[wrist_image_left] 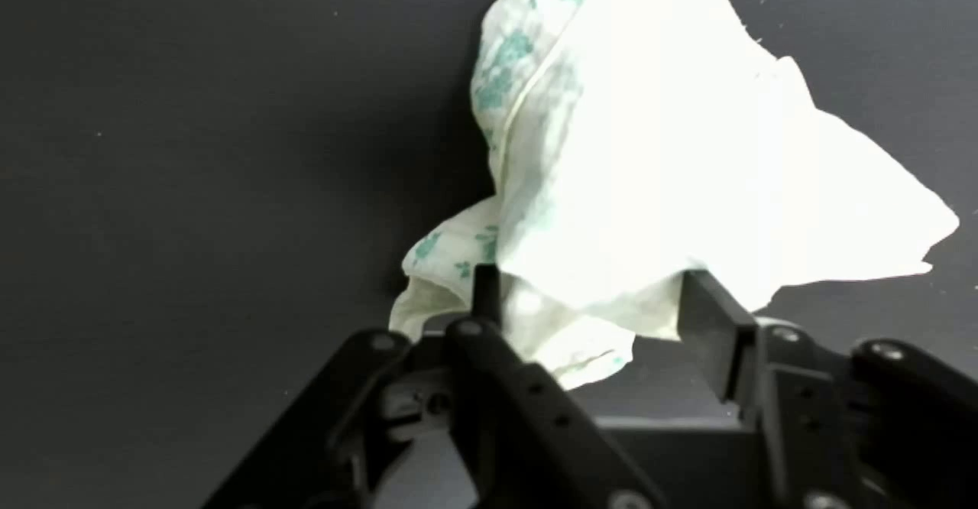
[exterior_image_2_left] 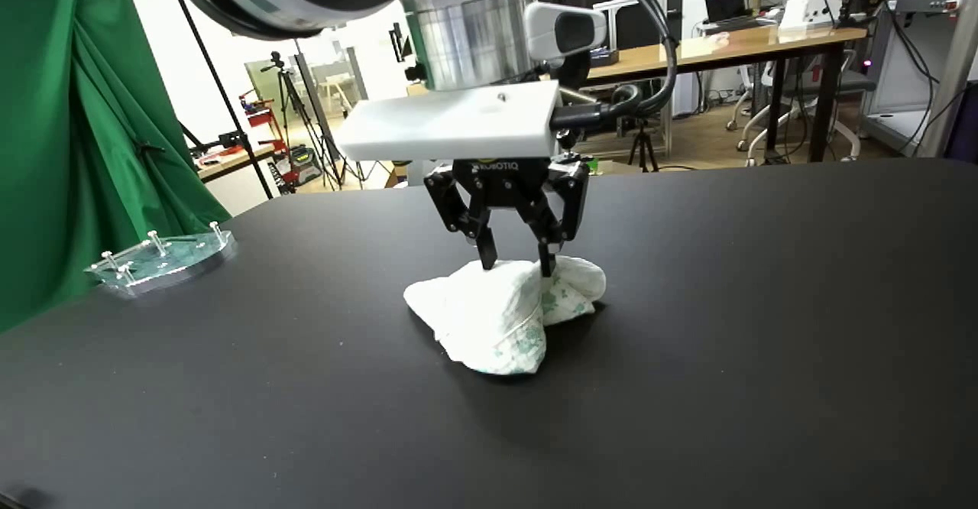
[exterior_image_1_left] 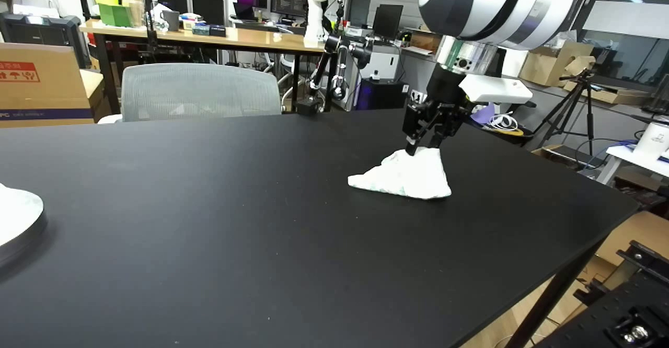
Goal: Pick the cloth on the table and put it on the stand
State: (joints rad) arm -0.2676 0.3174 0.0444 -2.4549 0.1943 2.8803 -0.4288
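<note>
The cloth is white with green leaf prints and lies crumpled on the black table, in both exterior views and the wrist view. My gripper points down over it, seen in both exterior views and the wrist view. Its fingers are apart, with the tips at the cloth's raised folds and some cloth between them. A clear plate with upright screws, perhaps the stand, is on the table at the left in an exterior view.
A white round-edged object is cut off at the left in an exterior view; I cannot tell if it is the same plate. The black table has a grey chair at its far edge. A green curtain hangs beyond the plate.
</note>
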